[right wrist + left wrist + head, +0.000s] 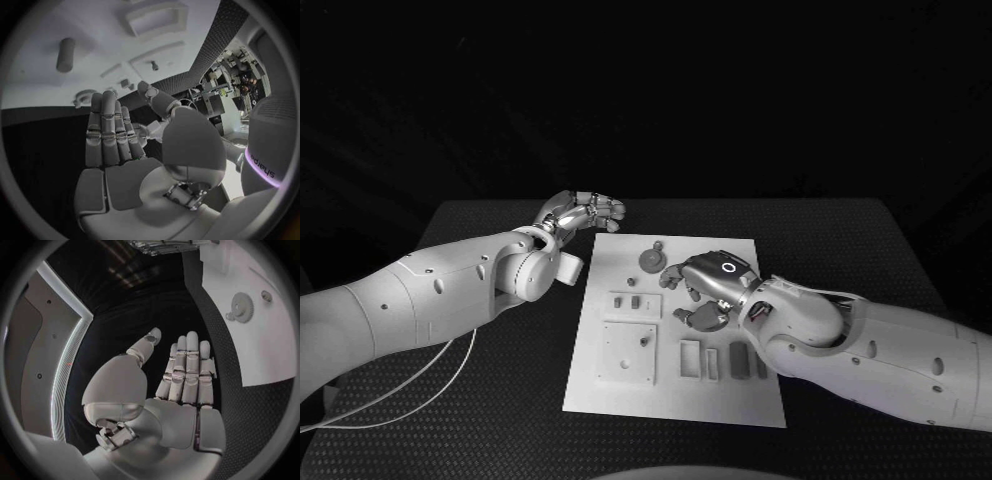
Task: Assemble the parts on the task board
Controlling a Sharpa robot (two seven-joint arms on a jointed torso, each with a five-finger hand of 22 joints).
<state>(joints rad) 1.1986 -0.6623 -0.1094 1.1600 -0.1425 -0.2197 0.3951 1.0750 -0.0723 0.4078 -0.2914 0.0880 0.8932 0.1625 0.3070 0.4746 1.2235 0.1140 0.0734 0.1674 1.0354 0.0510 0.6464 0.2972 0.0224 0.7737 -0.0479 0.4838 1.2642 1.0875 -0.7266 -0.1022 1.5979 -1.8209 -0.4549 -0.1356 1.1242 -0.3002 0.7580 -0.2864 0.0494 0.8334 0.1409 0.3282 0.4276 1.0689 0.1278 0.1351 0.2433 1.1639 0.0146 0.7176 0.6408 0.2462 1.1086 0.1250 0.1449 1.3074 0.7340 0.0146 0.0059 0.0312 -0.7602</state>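
- My right hand (pixel 707 288) sits over the middle of the task board (pixel 733 400), palm down. In the right wrist view its fingers (pixel 106 130) are straight and side by side, thumb apart, with nothing in them.
- My left hand (pixel 584 211) is off the board, just past its far left corner, above the black table (pixel 473 420). The left wrist view shows its fingers (pixel 187 370) flat and extended. It holds nothing either.
- Nearest loose part I can make out is the upright cylinder by the right hand; the gear (pixel 651 261), a round toothed piece, is on the far part of the board. It lies just beyond the right hand's fingertips, on the left-hand side of them.
- The gear also shows in the left wrist view (pixel 241 307), well ahead of those fingers and off to one side.
- Small parts (pixel 635 300) sit near mid-board, beside the right hand. More slots and pieces lie nearer the robot's body. I can't tell which are seated.
- My judgement: the right hand is nearer the gear, a short reach forward and toward the left arm. The gear is round and lies flat, so no long axis to align.
- Risk: it's flat on the plate and may skid when pinched.
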